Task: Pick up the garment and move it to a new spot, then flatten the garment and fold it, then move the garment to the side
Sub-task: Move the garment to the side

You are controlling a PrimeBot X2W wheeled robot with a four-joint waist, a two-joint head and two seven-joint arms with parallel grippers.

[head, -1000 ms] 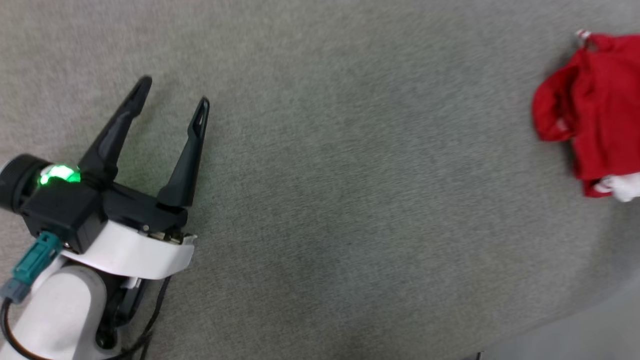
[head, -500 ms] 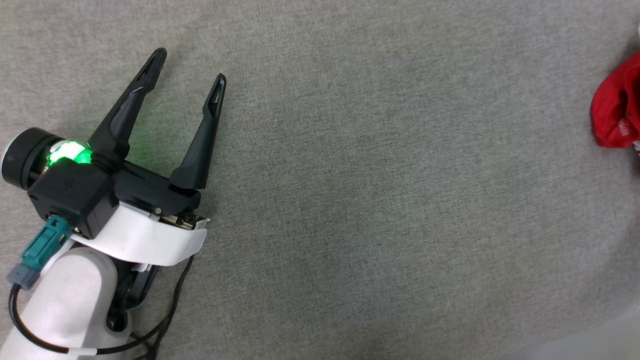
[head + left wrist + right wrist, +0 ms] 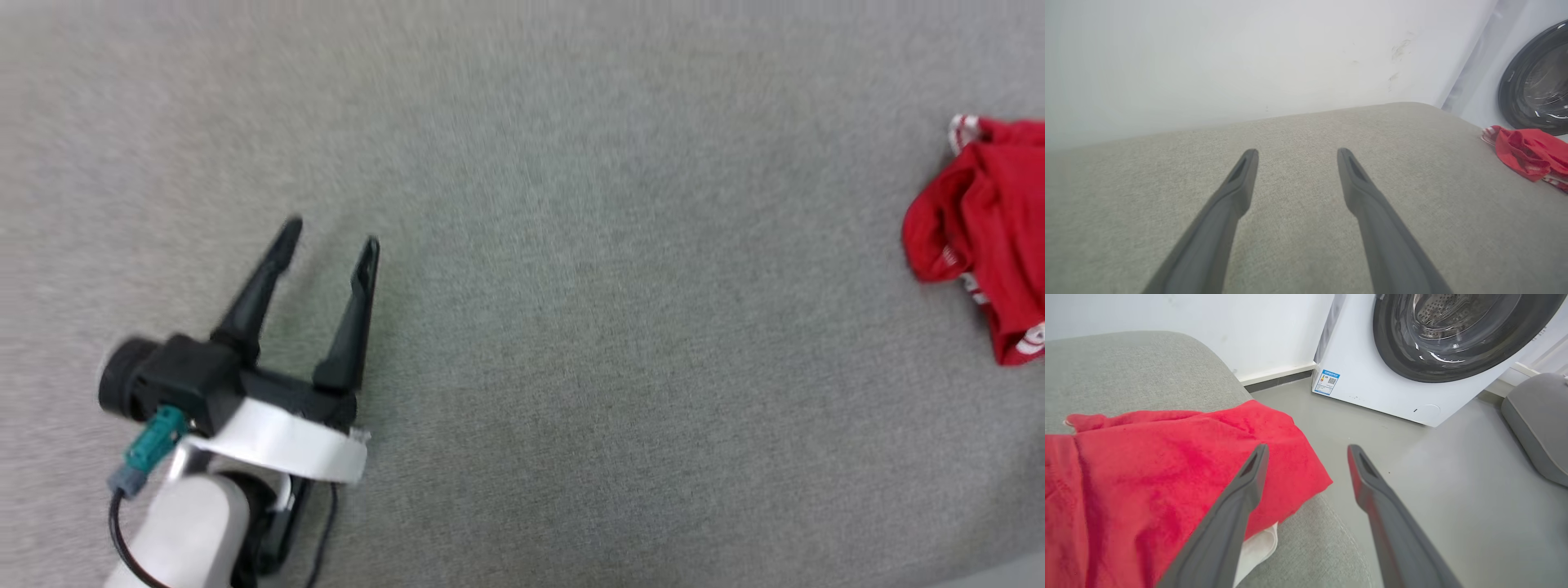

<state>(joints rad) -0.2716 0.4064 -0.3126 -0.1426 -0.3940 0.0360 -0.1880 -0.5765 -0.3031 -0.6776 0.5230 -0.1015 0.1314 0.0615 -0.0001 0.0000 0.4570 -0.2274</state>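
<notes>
Right wrist view: right hand [image 3: 1307,448] wide over garment [image 3: 1147,477]; washer label [image 3: 1327,381] illegible; left hand [image 3: 331,233] wide

Items counted were as follows: there was one crumpled red fabric garment [image 3: 988,220], one grey woven-fabric padded surface [image 3: 612,327], one white front-loading washing machine [image 3: 1372,392] bearing one blue-and-white rectangular label [image 3: 1327,381], and one grey rounded padded object [image 3: 1535,420]. Two grippers were present, left gripper [image 3: 331,233] and right gripper [image 3: 1307,449], each with two long dark fingers [image 3: 1229,212]

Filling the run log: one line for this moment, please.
garment: bunched at cushion edge | left hand: open, empty | right hand: open, empty, by garment
</notes>
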